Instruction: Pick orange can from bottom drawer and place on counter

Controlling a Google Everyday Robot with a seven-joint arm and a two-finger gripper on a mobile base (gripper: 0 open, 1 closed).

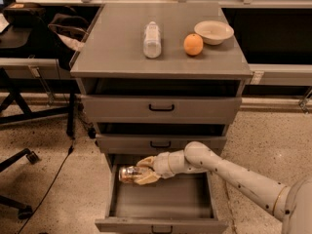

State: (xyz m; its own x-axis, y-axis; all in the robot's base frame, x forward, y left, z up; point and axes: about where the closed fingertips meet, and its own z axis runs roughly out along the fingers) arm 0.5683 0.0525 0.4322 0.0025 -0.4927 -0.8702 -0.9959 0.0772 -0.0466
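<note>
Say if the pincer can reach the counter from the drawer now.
Probably yes: the pincer, over the open bottom drawer, holds the can, and bare counter lies beside the bottle.

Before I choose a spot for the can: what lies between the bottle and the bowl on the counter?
An orange fruit, seen in the camera view. The hand, over the open bottom drawer, grips the orange can.

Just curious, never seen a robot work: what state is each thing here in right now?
End effector: shut on can, at bottom drawer's back left.
Can: gripped, sideways.
Bottom drawer: open.
Bowl: upright, on counter.
Orange: whole, on counter.
Bottle: capped, on counter.
</note>
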